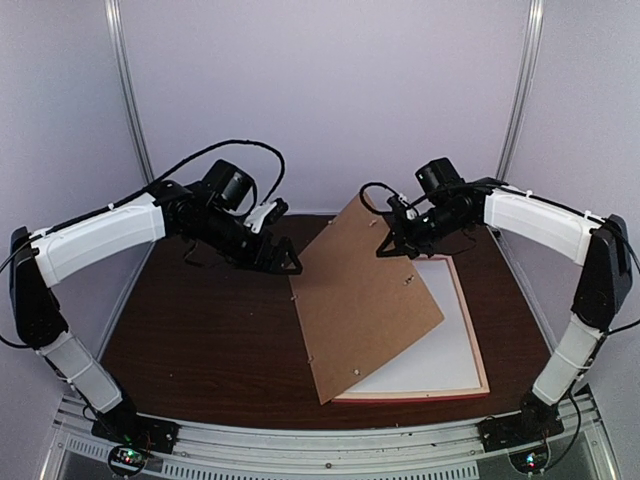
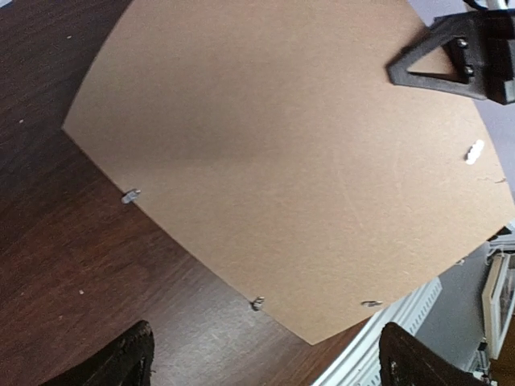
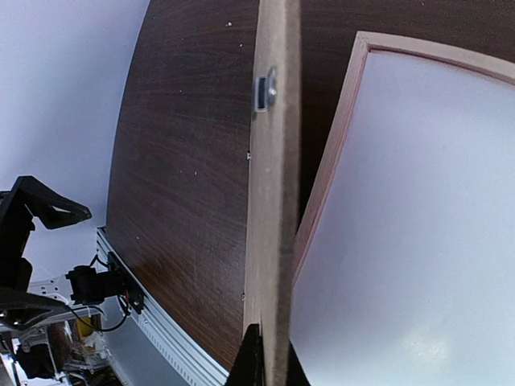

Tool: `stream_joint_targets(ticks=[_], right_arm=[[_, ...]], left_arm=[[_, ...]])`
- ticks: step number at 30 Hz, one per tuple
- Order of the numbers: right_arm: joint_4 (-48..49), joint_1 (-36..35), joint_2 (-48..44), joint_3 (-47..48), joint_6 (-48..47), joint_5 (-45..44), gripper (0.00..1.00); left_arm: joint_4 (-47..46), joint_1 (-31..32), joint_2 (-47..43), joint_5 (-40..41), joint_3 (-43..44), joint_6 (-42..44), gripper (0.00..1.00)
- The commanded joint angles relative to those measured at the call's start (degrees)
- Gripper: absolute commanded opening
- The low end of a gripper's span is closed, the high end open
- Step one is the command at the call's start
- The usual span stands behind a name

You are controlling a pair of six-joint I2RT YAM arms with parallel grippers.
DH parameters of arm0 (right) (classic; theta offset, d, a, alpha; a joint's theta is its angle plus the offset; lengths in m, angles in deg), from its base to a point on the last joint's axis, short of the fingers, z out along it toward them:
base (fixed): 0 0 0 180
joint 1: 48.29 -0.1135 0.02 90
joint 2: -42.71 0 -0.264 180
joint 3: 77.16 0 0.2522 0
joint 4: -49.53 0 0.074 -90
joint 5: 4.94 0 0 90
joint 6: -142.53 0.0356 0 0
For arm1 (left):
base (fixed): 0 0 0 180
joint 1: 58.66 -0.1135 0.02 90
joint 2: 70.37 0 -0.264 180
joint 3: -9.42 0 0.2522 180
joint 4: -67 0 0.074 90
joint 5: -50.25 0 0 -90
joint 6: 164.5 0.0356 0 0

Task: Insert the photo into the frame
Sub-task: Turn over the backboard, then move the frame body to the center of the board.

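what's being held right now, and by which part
The right gripper pinches the brown backing board by its right edge; the left gripper holds nothing.

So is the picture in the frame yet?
Can't tell yet. The frame lies face down with a white sheet inside, maybe the photo's back. The right gripper pinches the brown backing board, tilted over it; the left gripper is open and empty. Left: lay the board flat on the frame.

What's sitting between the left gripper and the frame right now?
The brown backing board, held tilted by the shut right gripper, lies between the left gripper and the frame. The top view shows it.
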Motion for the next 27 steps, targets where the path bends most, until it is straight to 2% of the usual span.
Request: stream_joint_targets(ticks=[1, 5, 11, 20, 27], right_arm=[[11.66, 2.07, -6.27, -9.46, 3.3, 2.83, 0.0], [19.51, 4.01, -12.01, -16.84, 8.31, 4.74, 0.0], [23.89, 7.69, -19.57, -22.81, 11.97, 7.44, 0.0], [18.5, 17.88, -27.88, -27.81, 9.98, 14.44, 0.0], [18.81, 24.04, -30.44, -33.21, 8.88, 20.63, 0.0]], left_arm=[[0.56, -0.79, -2.35, 9.45, -2.62, 1.36, 0.98], [-0.49, -1.47, -2.36, 11.14, -4.16, 0.76, 0.98], [-1.55, -1.81, -0.82, 10.96, -4.75, 0.46, 0.98], [-5.16, -1.77, 2.14, 7.8, -4.46, 0.46, 0.98], [-10.26, -1.77, 5.72, 0.49, -3.37, 1.69, 0.98]])
